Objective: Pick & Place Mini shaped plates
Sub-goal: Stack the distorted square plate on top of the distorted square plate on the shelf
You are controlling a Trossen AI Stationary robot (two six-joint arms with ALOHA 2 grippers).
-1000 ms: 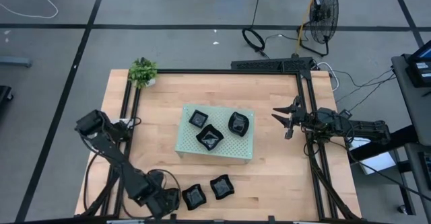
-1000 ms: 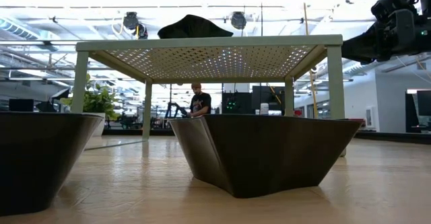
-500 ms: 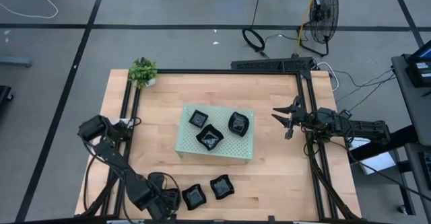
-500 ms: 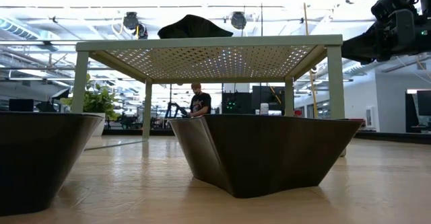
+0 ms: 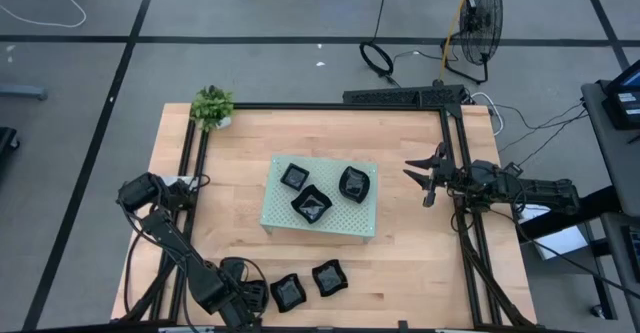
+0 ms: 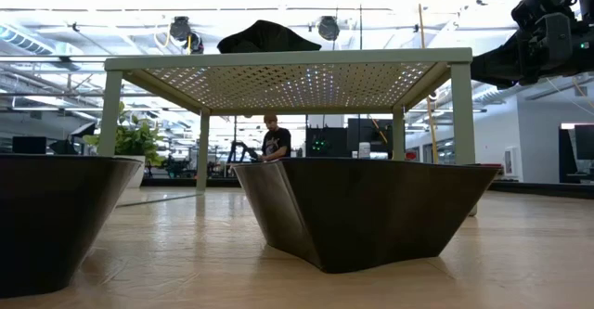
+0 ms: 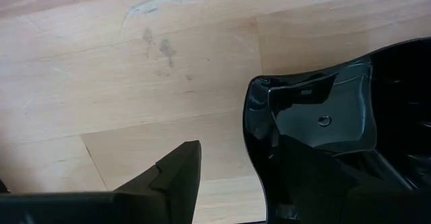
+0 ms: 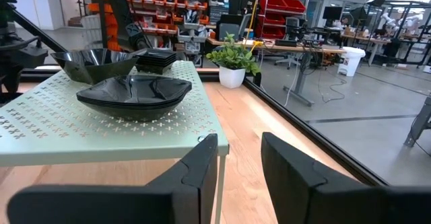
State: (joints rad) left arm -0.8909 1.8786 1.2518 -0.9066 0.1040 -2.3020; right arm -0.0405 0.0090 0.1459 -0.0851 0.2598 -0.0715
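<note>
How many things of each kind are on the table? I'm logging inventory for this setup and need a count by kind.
Black mini plates on the green board: more than 3
Black mini plates on the bare wood: 2
Pale green perforated board: 1
Potted plant: 1
Total: more than 7

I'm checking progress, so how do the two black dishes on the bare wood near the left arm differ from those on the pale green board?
The two glossy black dishes on the wood sit low on the wooden table near its front edge; the glossy black dishes on the board stand raised on the pale green perforated board mid-table. The pair lies beside the left gripper, jaws open; the others lie apart from both grippers. All are small, dark and upright.
</note>
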